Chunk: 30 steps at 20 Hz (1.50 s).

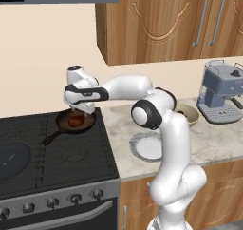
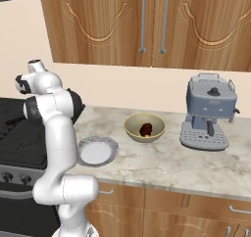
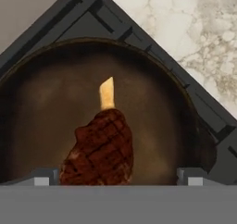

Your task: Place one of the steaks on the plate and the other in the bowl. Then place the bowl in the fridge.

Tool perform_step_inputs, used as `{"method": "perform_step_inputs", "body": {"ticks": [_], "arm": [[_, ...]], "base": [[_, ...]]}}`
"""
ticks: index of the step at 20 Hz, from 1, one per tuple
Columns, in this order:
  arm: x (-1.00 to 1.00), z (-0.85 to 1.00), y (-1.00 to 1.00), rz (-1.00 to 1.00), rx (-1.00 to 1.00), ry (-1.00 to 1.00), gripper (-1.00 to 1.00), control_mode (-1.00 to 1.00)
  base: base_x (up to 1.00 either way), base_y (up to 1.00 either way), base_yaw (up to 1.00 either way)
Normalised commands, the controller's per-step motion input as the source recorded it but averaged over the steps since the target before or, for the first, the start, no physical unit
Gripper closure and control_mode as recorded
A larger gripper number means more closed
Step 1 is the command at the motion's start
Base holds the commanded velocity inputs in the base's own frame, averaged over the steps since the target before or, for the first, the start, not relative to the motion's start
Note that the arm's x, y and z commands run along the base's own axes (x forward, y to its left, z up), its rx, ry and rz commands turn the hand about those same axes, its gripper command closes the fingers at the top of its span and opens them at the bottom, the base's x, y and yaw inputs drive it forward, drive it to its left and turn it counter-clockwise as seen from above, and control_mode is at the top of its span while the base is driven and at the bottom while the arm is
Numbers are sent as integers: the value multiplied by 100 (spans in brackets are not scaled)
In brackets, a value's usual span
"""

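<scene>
Plate (image 1: pixel 148 146) sits near the front edge of the surface (image 2: pixel 162 165), just right of the stove (image 1: pixel 52 162); nothing on it. Same plate in the right base view (image 2: pixel 98 151), by the arm's lower link.

Behind the plate, toward the back wall, the bowl (image 2: pixel 144 128) stands mid-surface w/ one steak (image 2: pixel 146 130) inside. In the left base view the bowl (image 1: pixel 189 115) is partly hidden behind the arm's elbow. Coffee machine (image 2: pixel 208 112) stands right of the bowl, apart from it, near the back edge.

On the stove's back right corner, a black skillet (image 1: pixel 71 124) w/ handle pointing front-left. Second steak (image 1: pixel 75 121) lies in the skillet. Hand view: that steak (image 3: pixel 99 149) has grill marks & a pale bone end sticking out, lying on the pan floor.

Tool (image 3: pixel 115 177) hovers right over the skillet, jaws spread wide, tips on either side of the steak, holding nothing. Can't tell if the tips touch the pan. Wood cabinets (image 2: pixel 147 23) hang above the surface.
</scene>
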Motion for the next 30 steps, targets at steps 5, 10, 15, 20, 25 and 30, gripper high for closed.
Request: {"method": "perform_step_inputs", "body": {"ticks": [5, 10, 15, 20, 25, 30], "arm": [[15, -25, 0, -9, 0, 13, -100, -100], [0, -27, 0, -5, -4, 7, -100, -100], [5, -27, 0, -3, -4, 0, -100, -100], [10, -18, 0, 0, 0, -1, -100, -100], [0, -27, 4, 0, 0, 0, -100, -100], [0, -4, 0, 0, 0, 0, 100, -100]], "base": [[0, 0, 0], [0, 0, 0], [0, 0, 0], [0, 0, 0], [0, 0, 0], [0, 0, 0]]}}
